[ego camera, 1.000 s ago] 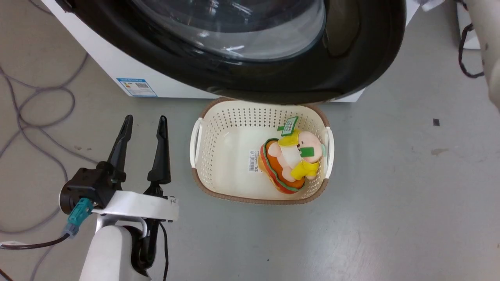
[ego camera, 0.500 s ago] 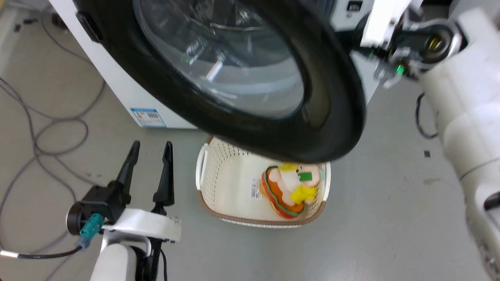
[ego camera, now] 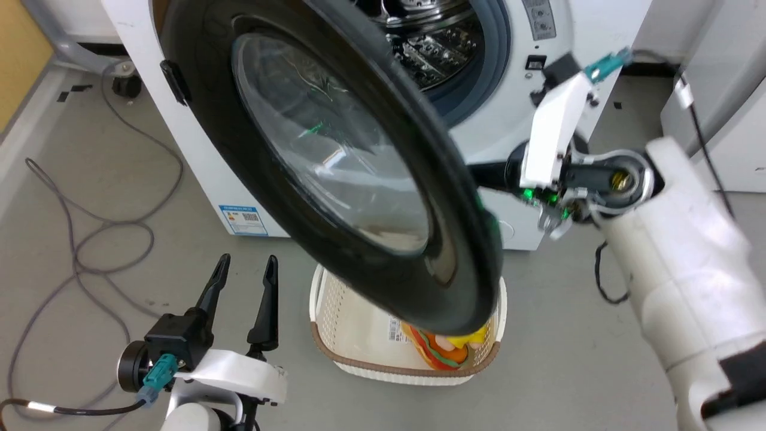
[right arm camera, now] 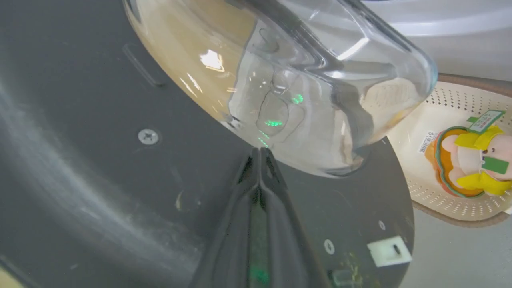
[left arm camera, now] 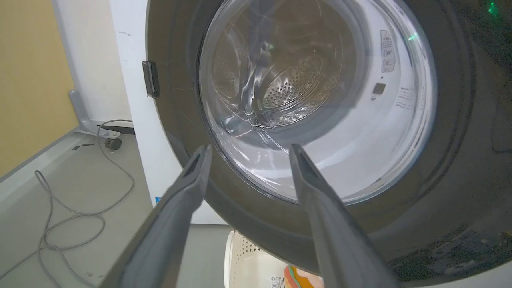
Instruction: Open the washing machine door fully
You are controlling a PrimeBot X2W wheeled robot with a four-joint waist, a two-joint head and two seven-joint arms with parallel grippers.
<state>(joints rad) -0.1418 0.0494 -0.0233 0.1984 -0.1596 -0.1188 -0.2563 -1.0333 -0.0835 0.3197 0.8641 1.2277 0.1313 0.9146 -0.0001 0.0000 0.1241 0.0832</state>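
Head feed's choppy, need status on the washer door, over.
Left gripper open, idle, off the washing machine door. Right gripper shut, tips at its inner side. Door partly open. Basket with plush toy under its lower edge.

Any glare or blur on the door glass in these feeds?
Head view: pale reflections and green glints on the washing machine door, its rim slightly smeared. Left wrist view: streaky glare across its glass. Right wrist view: white highlight and green dots on its bowl.

basket (ego camera: 341,317): we see it on the grey floor (ego camera: 568,371).
toy (ego camera: 446,354): we see it inside the basket.
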